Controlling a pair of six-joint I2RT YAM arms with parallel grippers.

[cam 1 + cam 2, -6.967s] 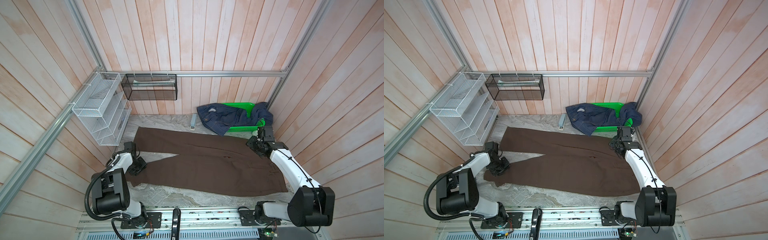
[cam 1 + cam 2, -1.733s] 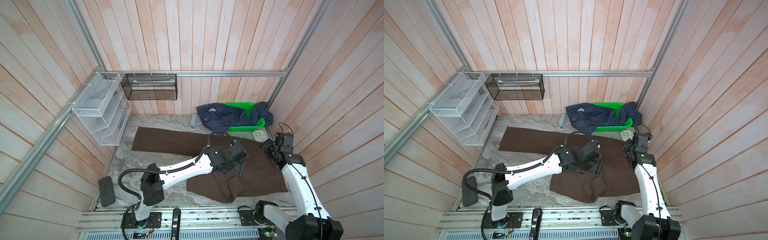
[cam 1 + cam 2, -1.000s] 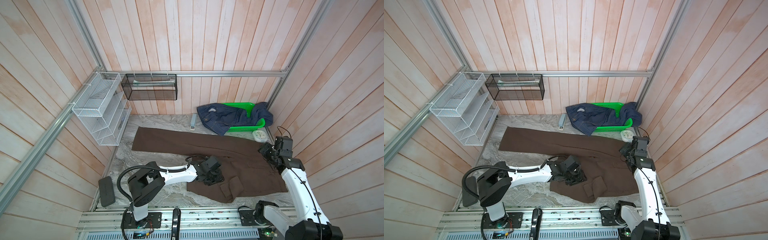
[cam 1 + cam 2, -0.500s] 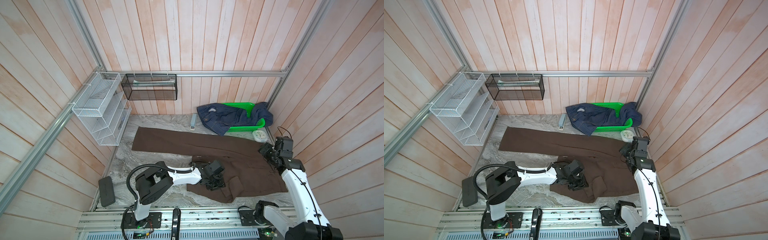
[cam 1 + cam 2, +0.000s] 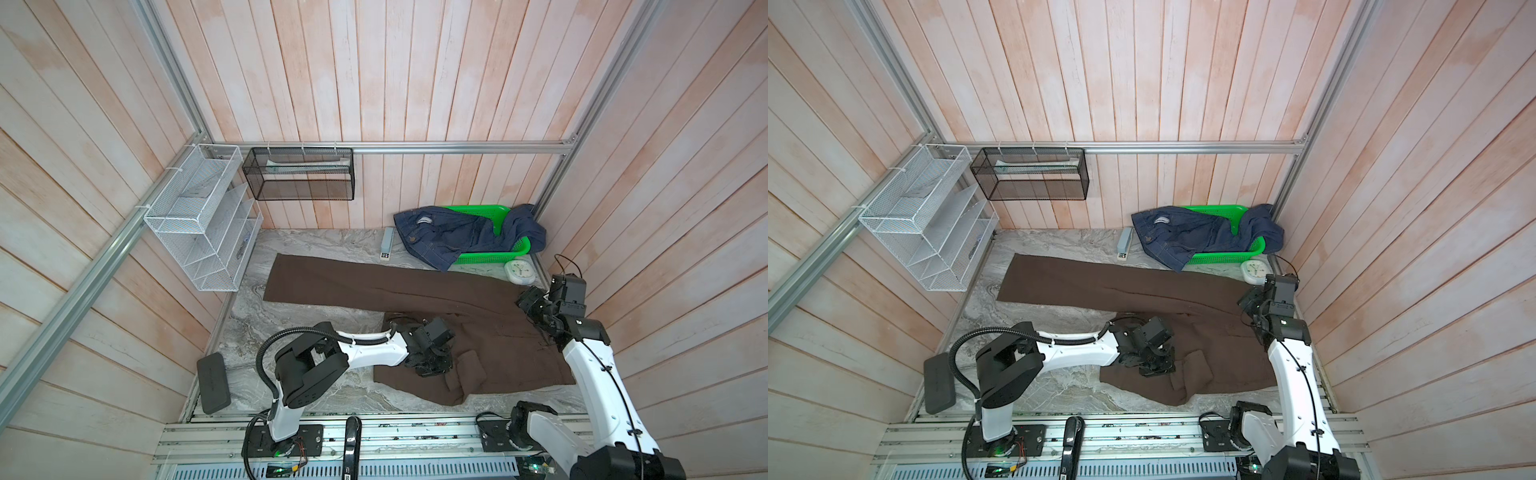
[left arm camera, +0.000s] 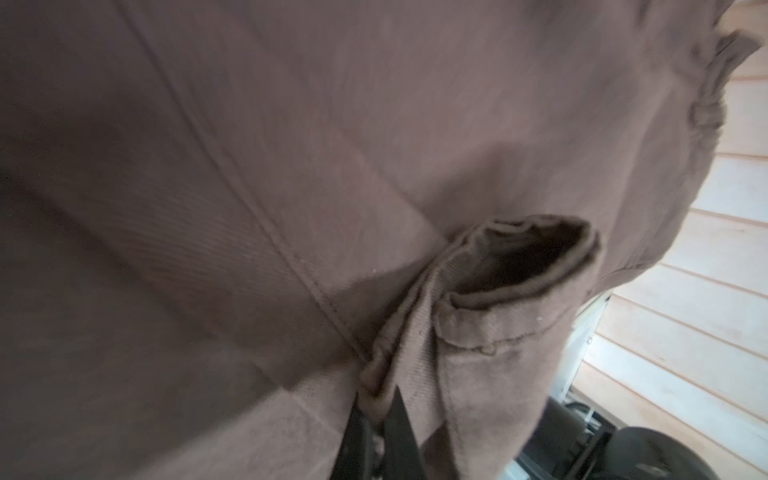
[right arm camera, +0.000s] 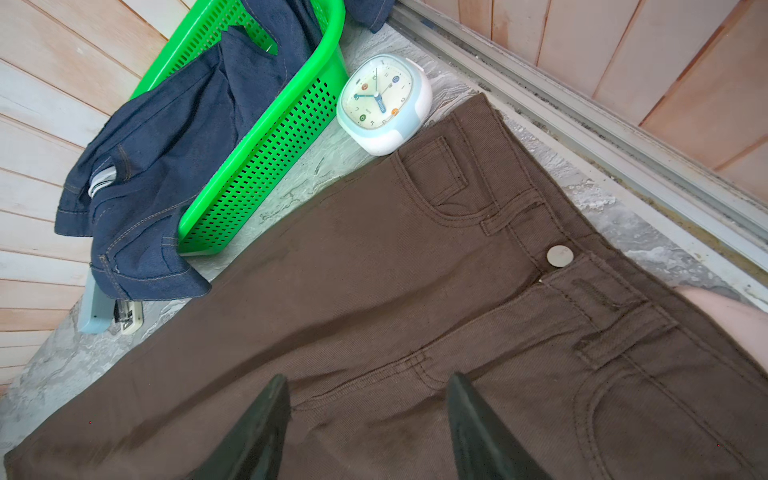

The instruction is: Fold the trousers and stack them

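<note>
Left gripper point(image 5: 432, 365) has just snapped shut from half open. Its wrist view shows the tips pinching a fold of the trousers point(image 5: 365, 286) beside the near leg's cuff point(image 6: 540, 249). That leg now lies doubled back toward the waist point(image 7: 557, 232), while the far leg is flat across the table point(image 5: 291, 332). This looks like a regrasp to tidy the fold. Right gripper point(image 5: 531, 308) hangs roughly half open over the waist, holding nothing.

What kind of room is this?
Probably a robot practice booth, set up like a laundry corner: two arms on a metal rail, brown trousers on the table, a green basket of jeans.
</note>
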